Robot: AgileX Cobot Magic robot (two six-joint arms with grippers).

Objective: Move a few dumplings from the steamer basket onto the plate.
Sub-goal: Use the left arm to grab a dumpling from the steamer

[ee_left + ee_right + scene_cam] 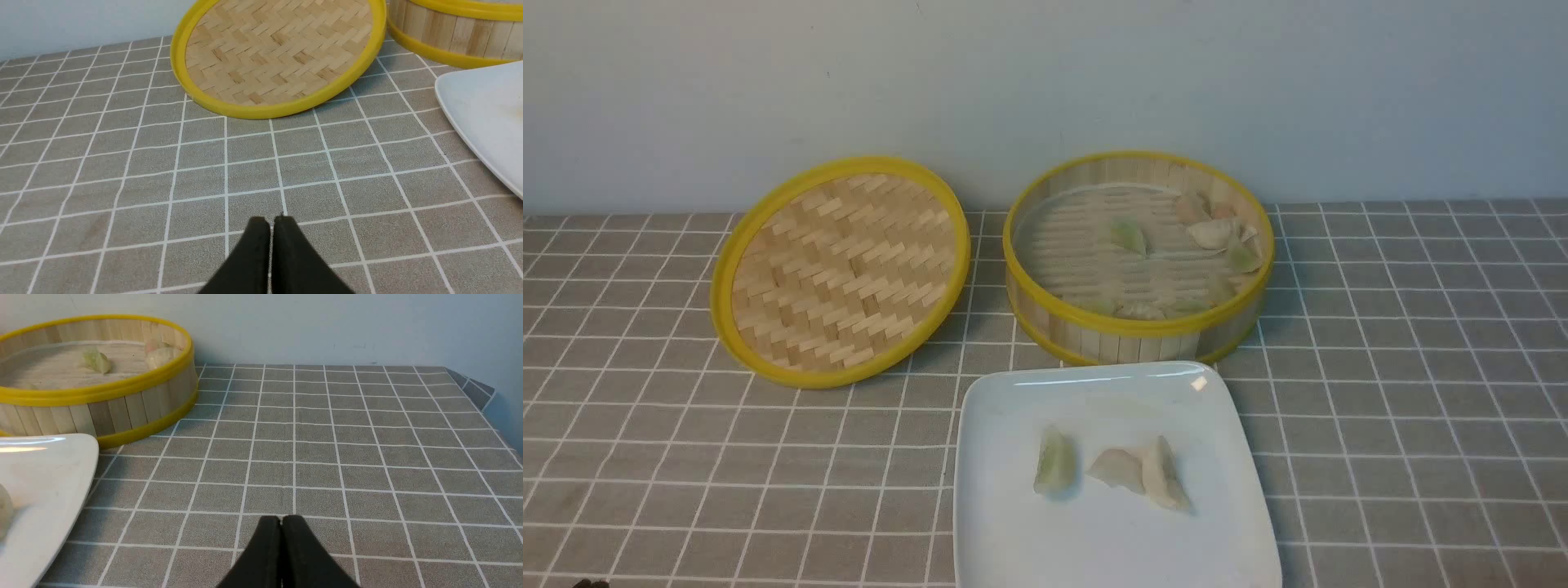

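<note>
The steamer basket [1137, 327] stands at the back right of centre with several dumplings [1129, 237] inside, most along its right wall and near rim. In front of it lies the white plate [1005, 531], carrying three dumplings: a pale green one [1054, 462], a pinkish one [1117, 470] and a cream one [1164, 475]. Neither arm shows in the front view. My left gripper [271, 220] is shut and empty over bare cloth, short of the lid. My right gripper [281, 519] is shut and empty over the cloth to the right of the plate [49, 473] and the basket [122, 408].
The woven, yellow-rimmed lid [841, 269] leans tilted at the back left, its right edge close to the basket. A grey checked cloth [1405, 392] covers the table up to a pale wall. The cloth's right end [474, 388] folds up at the far corner.
</note>
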